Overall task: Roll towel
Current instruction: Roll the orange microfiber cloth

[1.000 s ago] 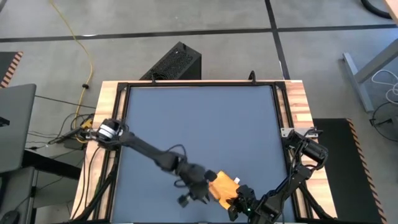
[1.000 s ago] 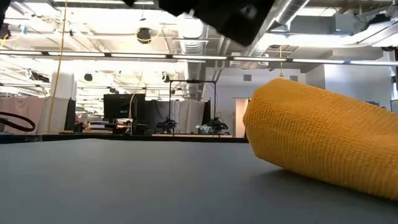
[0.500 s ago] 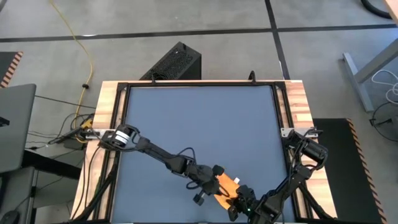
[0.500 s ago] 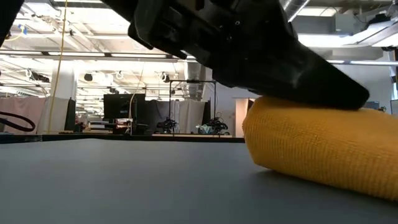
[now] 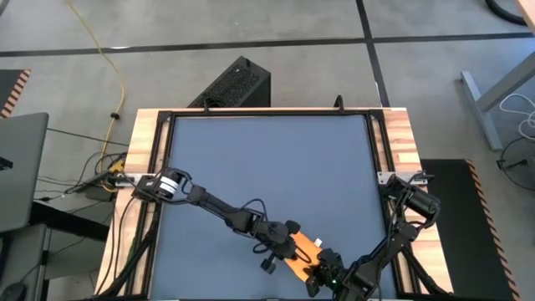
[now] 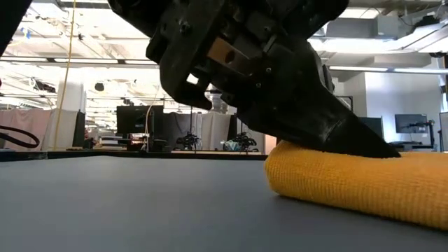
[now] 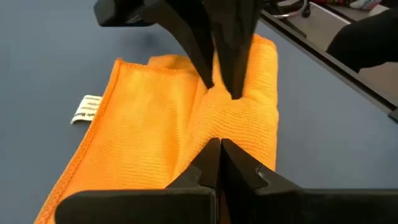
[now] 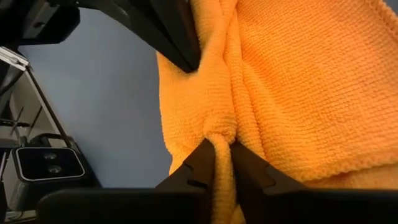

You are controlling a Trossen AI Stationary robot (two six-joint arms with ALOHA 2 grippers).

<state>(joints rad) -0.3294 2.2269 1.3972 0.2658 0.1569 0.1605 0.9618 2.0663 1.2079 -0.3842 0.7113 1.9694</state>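
The yellow-orange towel lies bunched near the front edge of the dark blue tabletop. Its white tag sticks out at one edge. My left gripper is shut and rests its tips on top of the towel, coming in from the left. My right gripper comes in from the near right corner and is shut on a ridge of the cloth. The two grippers face each other across the towel, a short way apart. My left gripper presses its shut fingertips down on the towel's top, slanting down from the table's left. The cloth is dented under them and lies flat on the table. My right gripper pinches a raised fold of the towel between its two fingers, slanting down from the near right. The cloth puckers into a ridge at the fingers. Several layers are gathered there, and the towel stays on the table.
Wooden rails frame the tabletop, and the towel lies close to the front edge. A black box stands on the floor beyond the far edge. Cables trail at the left rail. Bare blue surface stretches toward the far side.
My left gripper has come down and toward the table's right onto the towel, tipping further downward. The towel, a tall round bundle a second ago, is now pressed lower and flatter under it. My right gripper has stayed in place on the cloth.
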